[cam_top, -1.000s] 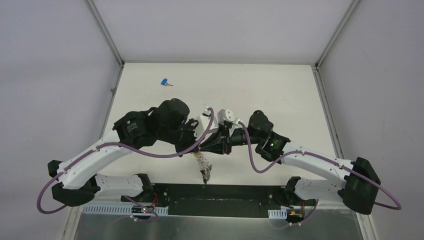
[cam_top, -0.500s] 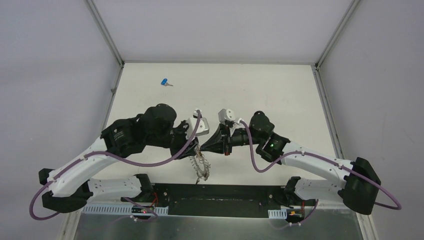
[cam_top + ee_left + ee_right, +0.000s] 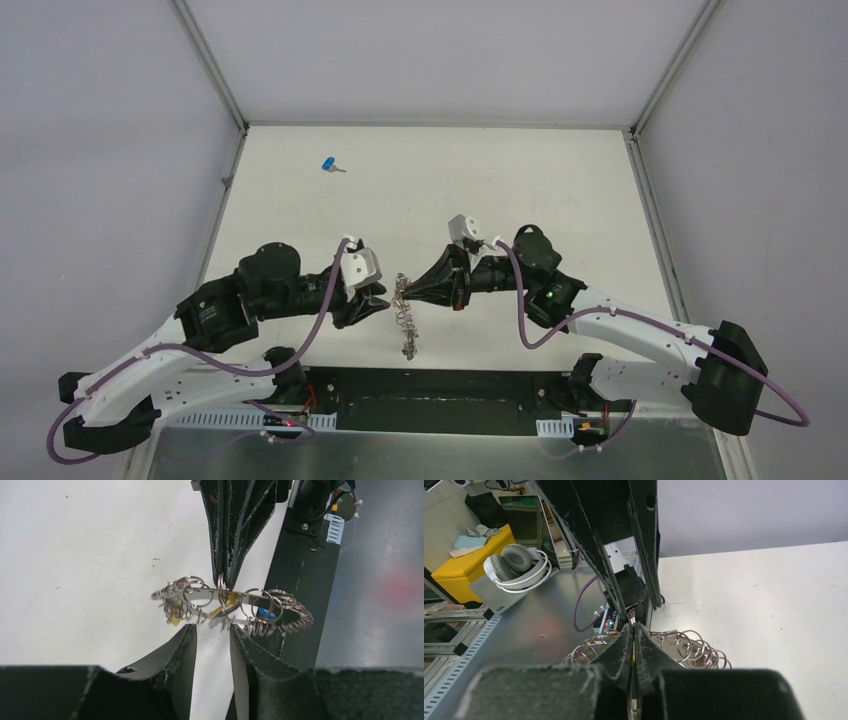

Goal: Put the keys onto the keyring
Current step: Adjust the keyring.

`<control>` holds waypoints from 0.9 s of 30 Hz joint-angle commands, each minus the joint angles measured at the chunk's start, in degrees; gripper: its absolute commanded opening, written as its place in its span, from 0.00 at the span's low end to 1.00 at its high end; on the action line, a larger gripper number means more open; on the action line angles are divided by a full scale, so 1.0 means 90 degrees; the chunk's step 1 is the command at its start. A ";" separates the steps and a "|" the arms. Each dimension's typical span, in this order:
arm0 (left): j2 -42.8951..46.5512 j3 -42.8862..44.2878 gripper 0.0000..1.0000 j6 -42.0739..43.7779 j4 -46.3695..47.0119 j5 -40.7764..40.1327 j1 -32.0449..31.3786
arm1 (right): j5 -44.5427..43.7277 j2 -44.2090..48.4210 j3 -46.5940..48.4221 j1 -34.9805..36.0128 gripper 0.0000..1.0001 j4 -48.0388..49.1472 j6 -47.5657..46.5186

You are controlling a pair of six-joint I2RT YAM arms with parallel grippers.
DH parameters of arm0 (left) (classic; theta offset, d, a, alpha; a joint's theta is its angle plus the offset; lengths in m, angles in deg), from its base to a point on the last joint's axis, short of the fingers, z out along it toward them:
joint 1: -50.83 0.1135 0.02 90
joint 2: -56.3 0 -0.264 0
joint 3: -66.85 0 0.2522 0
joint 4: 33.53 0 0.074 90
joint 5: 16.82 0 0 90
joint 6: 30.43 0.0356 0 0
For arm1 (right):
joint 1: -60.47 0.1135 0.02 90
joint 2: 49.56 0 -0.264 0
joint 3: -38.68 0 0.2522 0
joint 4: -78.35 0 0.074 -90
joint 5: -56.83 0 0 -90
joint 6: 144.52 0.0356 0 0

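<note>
The keyring [image 3: 405, 322] hangs well above the table near its front edge, a bunch of small silver rings and keys. My right gripper [image 3: 407, 290] is shut on its top, and the right wrist view shows the fingertips [image 3: 633, 626] pinching a ring with loops [image 3: 691, 647] spread on both sides. In the left wrist view the keyring [image 3: 235, 605] shows yellow heads [image 3: 175, 620] and a blue head [image 3: 262, 612]. My left gripper [image 3: 212, 630] stands open just short of it, holding nothing. A loose blue-headed key [image 3: 329, 164] lies far back left on the table.
A black base strip [image 3: 440, 385] and a metal ledge run along the near edge under the hanging ring. Grey walls and frame posts [image 3: 212, 70] close in the table. Headphones [image 3: 518, 565] lie off the table.
My left gripper has opened, let go of the keyring and drawn back to the left. My right gripper has shut on the ring and now holds it alone.
</note>
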 commanded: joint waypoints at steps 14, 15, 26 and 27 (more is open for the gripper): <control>-0.0725 -0.0356 0.00 -0.0082 0.1304 0.0845 -0.0032 | -0.0217 0.0276 0.0000 0.0000 0.00 0.0781 0.0164; -0.0687 -0.0379 0.00 -0.0065 0.1301 0.0836 -0.0028 | -0.0238 0.0288 -0.0013 0.0000 0.00 0.0781 0.0156; 0.0081 -0.0709 0.41 -0.0371 0.1231 -0.0019 -0.0032 | -0.0383 0.0546 -0.0276 -0.0044 0.00 -0.0042 -0.0335; 0.0162 -0.0732 0.45 -0.0451 0.1195 -0.0086 -0.0033 | -0.0390 0.0582 -0.0338 -0.0055 0.00 -0.0172 -0.0390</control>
